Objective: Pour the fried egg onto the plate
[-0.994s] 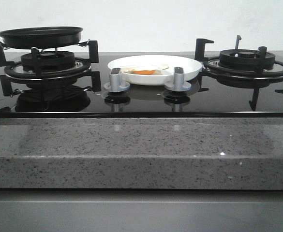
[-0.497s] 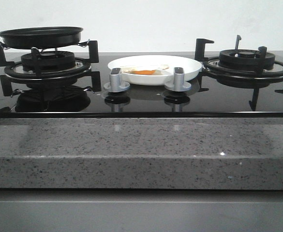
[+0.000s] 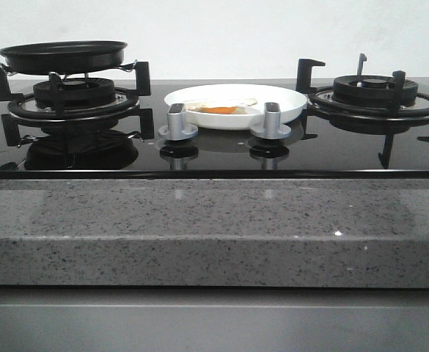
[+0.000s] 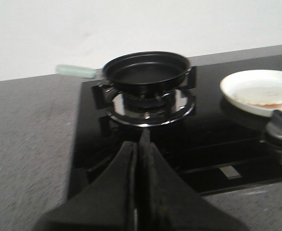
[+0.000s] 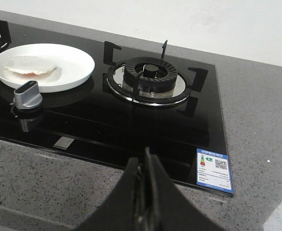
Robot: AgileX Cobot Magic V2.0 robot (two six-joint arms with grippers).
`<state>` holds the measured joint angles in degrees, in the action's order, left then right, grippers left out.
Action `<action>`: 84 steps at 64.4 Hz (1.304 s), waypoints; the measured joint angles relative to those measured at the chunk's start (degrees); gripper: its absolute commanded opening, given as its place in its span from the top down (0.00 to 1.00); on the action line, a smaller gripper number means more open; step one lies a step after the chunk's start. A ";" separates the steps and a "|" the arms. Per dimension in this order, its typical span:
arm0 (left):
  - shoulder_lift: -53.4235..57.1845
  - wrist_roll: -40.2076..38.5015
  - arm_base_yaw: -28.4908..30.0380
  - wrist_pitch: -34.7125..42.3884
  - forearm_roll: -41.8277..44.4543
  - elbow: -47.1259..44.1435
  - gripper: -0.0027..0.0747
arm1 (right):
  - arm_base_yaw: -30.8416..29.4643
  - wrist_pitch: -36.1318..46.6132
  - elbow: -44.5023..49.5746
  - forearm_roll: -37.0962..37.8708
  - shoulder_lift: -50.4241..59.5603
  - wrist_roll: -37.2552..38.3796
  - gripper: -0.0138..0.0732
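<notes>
Fried egg [image 3: 219, 107] lying flat inside the plate [image 3: 287, 110], yolk patch down, toward the side nearer the left burner. Plate resting on the black glass hob [image 3: 331, 154], between the two burners and just behind the two silver control knobs [image 3: 178, 122]. Small black frying pan [image 3: 61, 54] seated level on the left burner grate [image 3: 71, 103], interior bare in the left wrist view, pale handle pointing away to the left. Right burner [image 5: 149, 79] unoccupied. Judged status: pour step complete, egg transferred, pan returned to its grate; remaining action most likely limited to retracting and parking both arms, with no further contact needed. Left gripper [image 4: 139, 159] pulled back over the counter edge, aimed at the pan, jaws pressed together with nothing between them. Right gripper [image 5: 143, 175] likewise pulled back over the granite counter [image 5: 256, 110], aimed at the right burner, jaws closed and empty. Neither arm visible in the front view. Precaution for any retreat: keep clear of the pan handle and raised grate prongs.
</notes>
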<state>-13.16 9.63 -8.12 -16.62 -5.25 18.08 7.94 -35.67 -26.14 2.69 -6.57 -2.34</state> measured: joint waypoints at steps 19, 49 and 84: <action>13.41 0.00 4.76 0.09 0.00 -12.87 0.99 | 0.00 0.12 0.00 0.00 0.00 0.00 0.92; 13.51 0.00 4.76 3.53 -0.45 -18.36 0.99 | 0.00 0.12 0.00 0.00 0.00 0.00 0.92; 13.51 0.00 4.76 5.85 -1.79 -18.36 0.99 | 0.00 0.22 0.00 0.00 0.00 0.00 0.92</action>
<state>0.35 9.63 -3.36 -10.78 -7.04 -0.29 7.94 -35.45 -26.14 2.69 -6.57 -2.34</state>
